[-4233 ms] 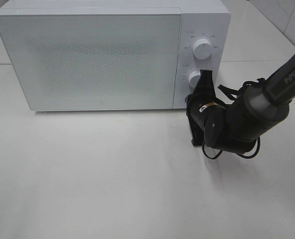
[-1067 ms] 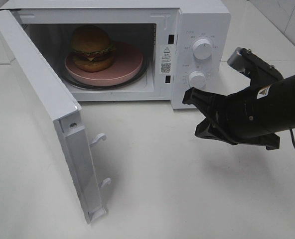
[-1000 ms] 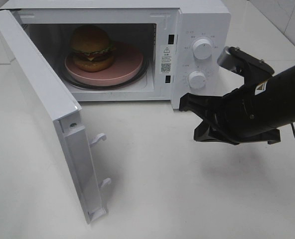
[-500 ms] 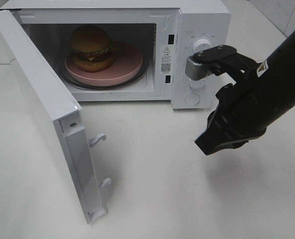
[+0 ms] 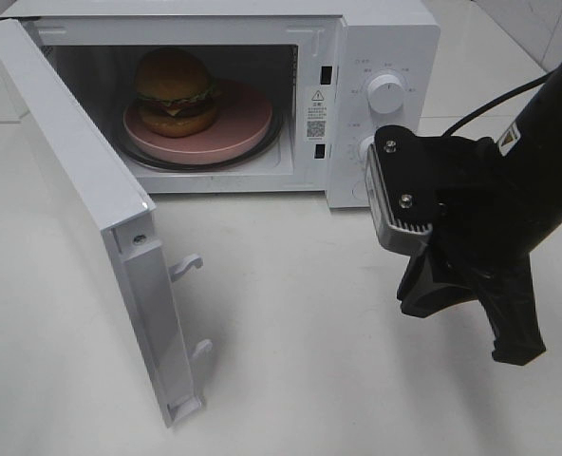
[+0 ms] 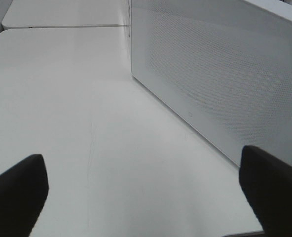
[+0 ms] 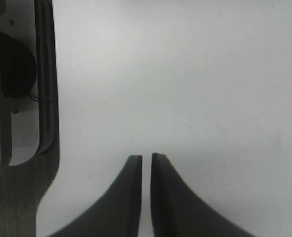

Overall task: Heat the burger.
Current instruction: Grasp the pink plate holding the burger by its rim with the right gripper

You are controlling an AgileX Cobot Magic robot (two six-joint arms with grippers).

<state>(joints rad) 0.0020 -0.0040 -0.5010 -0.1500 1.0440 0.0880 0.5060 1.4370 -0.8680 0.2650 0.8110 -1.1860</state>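
The burger (image 5: 174, 92) sits on the left side of a round pink plate (image 5: 245, 116) inside the open white microwave (image 5: 385, 38). My right gripper (image 5: 457, 294) hangs over the table in front of the control panel, pointing down, well apart from the burger. In the right wrist view its fingers (image 7: 146, 157) stand almost together with only a thin slit and nothing between them. My left gripper (image 6: 146, 192) is wide open and empty, facing the outer face of the microwave door (image 6: 225, 89); it does not show in the exterior high view.
The microwave door (image 5: 101, 218) swings out to the front left, with its latch hooks (image 5: 188, 266) sticking out. The upper knob (image 5: 386, 93) shows; my right arm partly covers the lower knob (image 5: 365, 144).
Four seconds ago the door was shut and my right gripper was at the lower knob. Within the last second that gripper swung from pointing left near the knobs to pointing down. The burger stayed put.
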